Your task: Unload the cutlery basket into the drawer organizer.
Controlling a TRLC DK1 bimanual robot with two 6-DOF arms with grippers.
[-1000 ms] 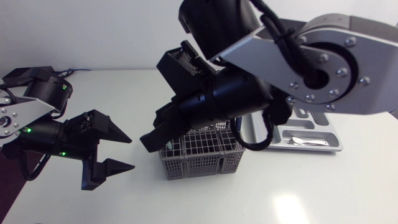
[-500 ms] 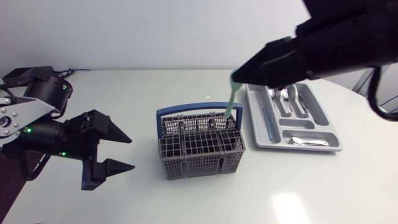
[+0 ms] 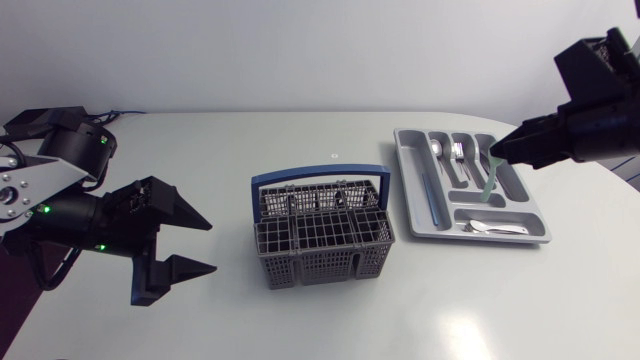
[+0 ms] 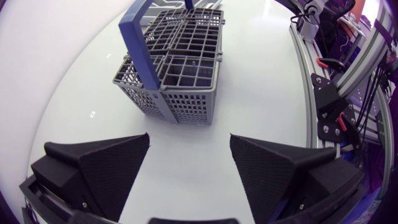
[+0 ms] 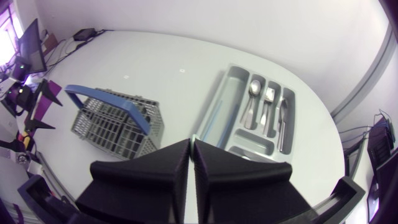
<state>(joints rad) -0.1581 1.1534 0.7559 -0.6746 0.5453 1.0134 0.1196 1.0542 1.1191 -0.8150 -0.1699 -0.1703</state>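
The grey cutlery basket (image 3: 320,236) with a blue handle stands mid-table. Right of it lies the grey drawer organizer (image 3: 404,185), with cutlery (image 3: 450,152) in its far compartments. My right gripper (image 3: 497,150) hovers over the organizer's right side, shut on the top of a thin pale-green utensil (image 3: 488,181) that hangs down over the compartments. In the right wrist view the shut gripper (image 5: 190,154) hides the utensil; the organizer (image 5: 227,74) and basket (image 5: 115,121) lie ahead of it. My left gripper (image 3: 212,246) stands open left of the basket, empty. In the left wrist view the gripper (image 4: 189,152) faces the basket (image 4: 174,68).
A blue-grey piece (image 3: 436,195) lies in the organizer's long left compartment and more cutlery (image 3: 490,228) in its near one. Bare white tabletop surrounds the basket. The table's rounded edge runs close behind the organizer at the right.
My right arm has lifted the green utensil out of the basket and swung right, so it now hangs over the organizer. The left arm has stayed still.
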